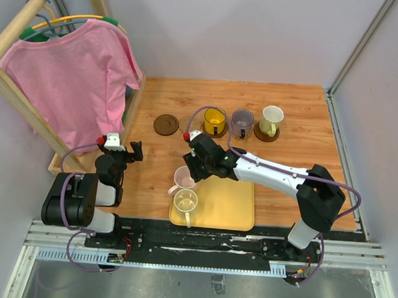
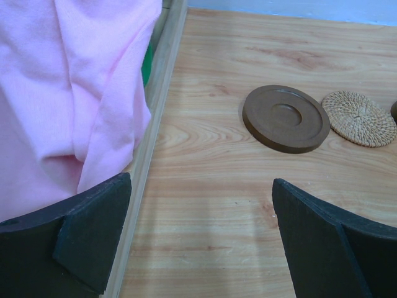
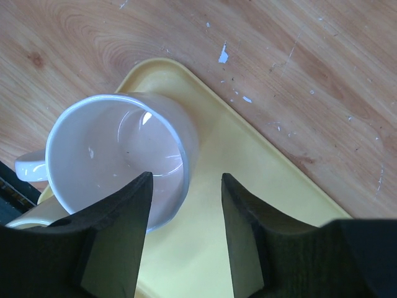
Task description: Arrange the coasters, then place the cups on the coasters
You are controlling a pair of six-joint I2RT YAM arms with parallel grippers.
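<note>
A pale pink cup (image 3: 118, 155) stands upright on the back-left corner of the yellow tray (image 3: 205, 248). My right gripper (image 3: 186, 177) hangs over it, open, one finger above the cup's inside and the other outside its wall. A cream cup (image 1: 185, 202) stands on the tray just in front of it. At the back, a yellow cup (image 1: 214, 120), a grey-purple cup (image 1: 242, 122) and a white cup (image 1: 272, 119) each rest on a coaster. One dark brown coaster (image 2: 285, 118) and a woven tan coaster (image 2: 361, 118) lie bare. My left gripper (image 2: 201, 236) is open over bare wood.
A wooden clothes rack (image 1: 15, 89) with a pink shirt (image 1: 76, 76) stands at the left, its base rail (image 2: 155, 143) right beside my left gripper. Grey walls close the table at the back and right.
</note>
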